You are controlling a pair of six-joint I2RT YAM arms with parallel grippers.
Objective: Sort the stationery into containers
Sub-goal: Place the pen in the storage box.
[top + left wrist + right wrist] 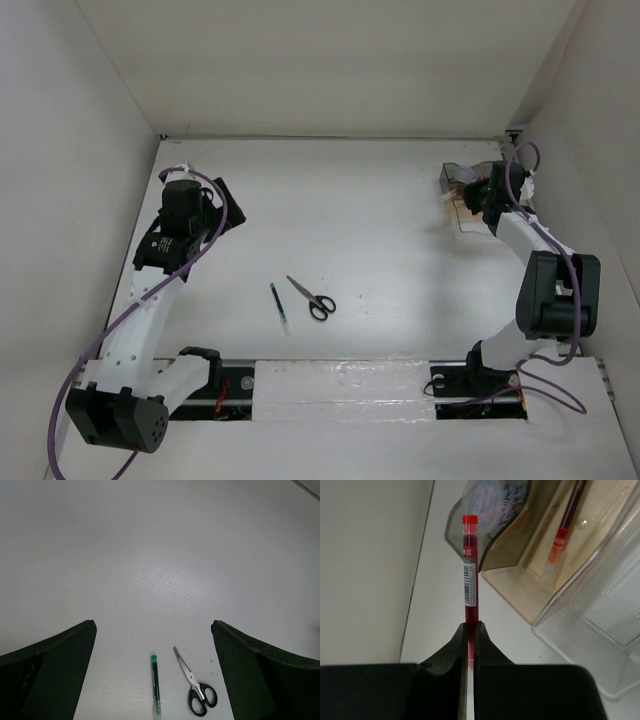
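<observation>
While the right claw is clamped shut on the lower part of a red pen with a white barcode label, that pen stands straight up from between the black fingers, red cap at the top. Just past it sits the translucent smoky-brown plastic desk organiser with a wavy-cut rim, at the far right corner of the white counter, close to the back and right walls. In the wrist view the held pen's cap overlaps the organiser's near-left wall; whether they touch cannot be told. A second red-and-white pen leans inside one of the organiser's compartments. Something pale and many-coloured shows blurred through the upper part of the wall, too unclear to name. A colourless clear plastic box section stands right against the brown part.

The left claw hangs over the left part of the counter, its two dark fingers spread wide and holding nothing. On the near middle of the counter lie a thin dark pen with a green end and black-handled silver scissors, side by side and just apart. The scissors' blades are closed and point away from the arms' bases. Both lie well apart from the organiser.
</observation>
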